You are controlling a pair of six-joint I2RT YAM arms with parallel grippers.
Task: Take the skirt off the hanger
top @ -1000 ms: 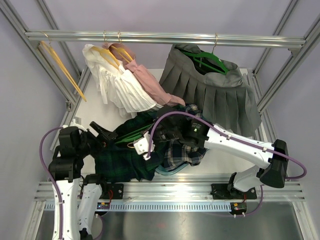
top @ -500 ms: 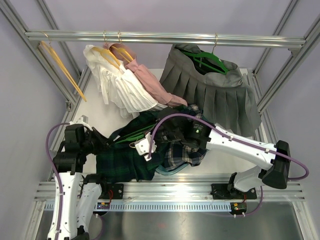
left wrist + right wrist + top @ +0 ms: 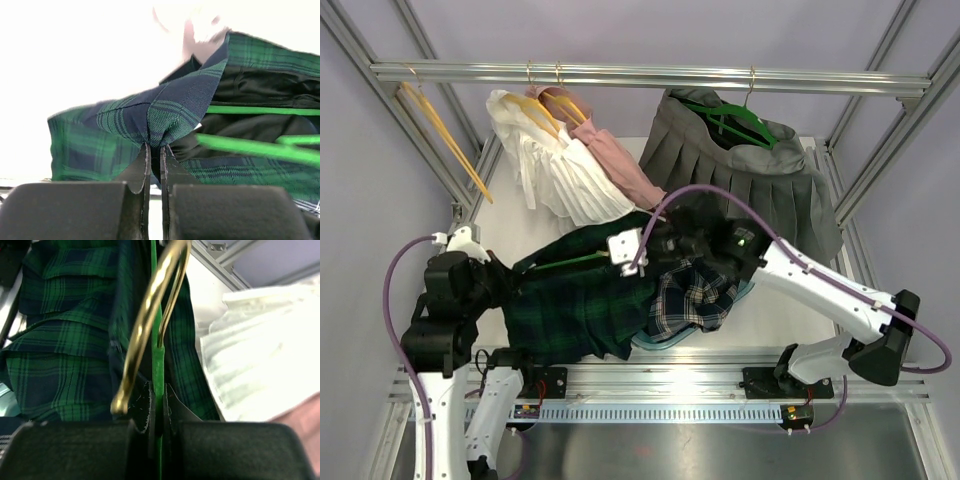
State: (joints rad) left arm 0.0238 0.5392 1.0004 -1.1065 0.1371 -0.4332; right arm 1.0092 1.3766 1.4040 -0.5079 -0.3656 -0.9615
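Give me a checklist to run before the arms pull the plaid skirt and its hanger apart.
1. Left gripper shut on the plaid skirt edge: ok.
2. Right gripper shut on the green hanger: ok.
3. Gold hook free of the rail: ok.
4. Skirt off the hanger: not ok; its green bars lie inside the waistband.
5. White garment clear of the pull path: cannot tell; it hangs close to the right gripper.
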